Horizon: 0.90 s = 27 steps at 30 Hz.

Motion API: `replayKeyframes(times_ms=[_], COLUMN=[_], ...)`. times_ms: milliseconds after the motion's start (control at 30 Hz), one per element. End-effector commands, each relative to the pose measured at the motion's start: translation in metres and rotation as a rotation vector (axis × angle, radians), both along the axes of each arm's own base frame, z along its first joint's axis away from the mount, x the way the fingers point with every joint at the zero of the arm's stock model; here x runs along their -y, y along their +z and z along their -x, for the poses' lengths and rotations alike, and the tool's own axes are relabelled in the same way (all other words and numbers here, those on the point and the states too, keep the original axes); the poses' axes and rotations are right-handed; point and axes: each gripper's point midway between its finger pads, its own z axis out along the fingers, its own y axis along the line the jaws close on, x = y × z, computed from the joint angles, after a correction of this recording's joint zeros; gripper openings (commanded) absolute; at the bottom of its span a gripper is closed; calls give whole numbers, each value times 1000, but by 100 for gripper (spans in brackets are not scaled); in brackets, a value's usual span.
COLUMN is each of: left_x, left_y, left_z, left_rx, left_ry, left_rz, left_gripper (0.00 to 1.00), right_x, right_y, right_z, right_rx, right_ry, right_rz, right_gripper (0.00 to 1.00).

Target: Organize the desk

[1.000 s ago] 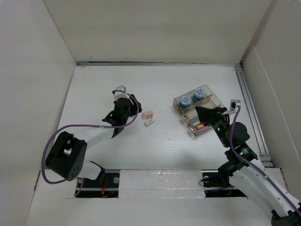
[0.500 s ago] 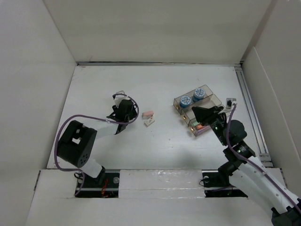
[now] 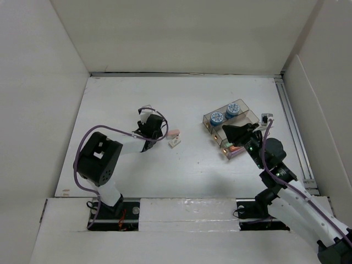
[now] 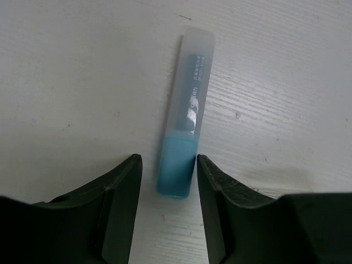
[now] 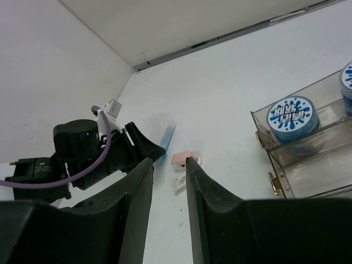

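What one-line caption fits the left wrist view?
Open left gripper straddling the blue end of a frosted tube lying on the white desk.

Clear tray (image 5: 313, 165) holding 2 blue-lidded tubs (image 3: 217, 117); pink eraser (image 3: 172, 133); blue-tipped tube (image 4: 186, 121)

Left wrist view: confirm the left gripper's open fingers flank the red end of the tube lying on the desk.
Wrong colour: the left wrist view shows the left gripper open, flanking the blue end of the tube lying on the desk.
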Motion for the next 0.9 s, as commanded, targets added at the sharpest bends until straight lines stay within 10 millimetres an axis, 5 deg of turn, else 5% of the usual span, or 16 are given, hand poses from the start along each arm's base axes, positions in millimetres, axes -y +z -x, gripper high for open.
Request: replayKeyframes(times_ms=[0, 267, 433, 600, 733, 867], left_x=[-6, -5, 8, 36, 81, 135], left_y=[7, 7, 22, 89, 136, 171], left_z=[-7, -8, -1, 5, 31, 59], left_rx=[16, 5, 39, 198, 287, 346], left_ry=[28, 32, -34, -190, -439, -594], left_rz=[-38, -39, 49, 217, 416, 482], left_gripper=[39, 5, 0, 0, 0, 0], right_x=[0, -1, 1, 3, 5, 8], right_y=[42, 42, 44, 47, 48, 57], right_z=[2, 2, 3, 5, 7, 15], right_rx=[108, 107, 113, 123, 129, 158], right_ry=[11, 14, 9, 3, -3, 4], right_rz=[-48, -47, -49, -52, -58, -70], right_gripper=[36, 36, 36, 36, 35, 13])
